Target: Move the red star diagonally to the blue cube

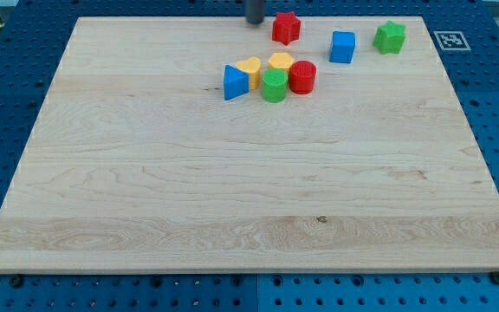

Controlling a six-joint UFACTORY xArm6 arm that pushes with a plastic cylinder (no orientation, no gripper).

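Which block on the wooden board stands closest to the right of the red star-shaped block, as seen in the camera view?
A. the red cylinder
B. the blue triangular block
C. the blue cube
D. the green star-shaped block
C: the blue cube sits just to the view's right of the red star-shaped block, while the green star-shaped block lies farther right; my tip is at the star's left.
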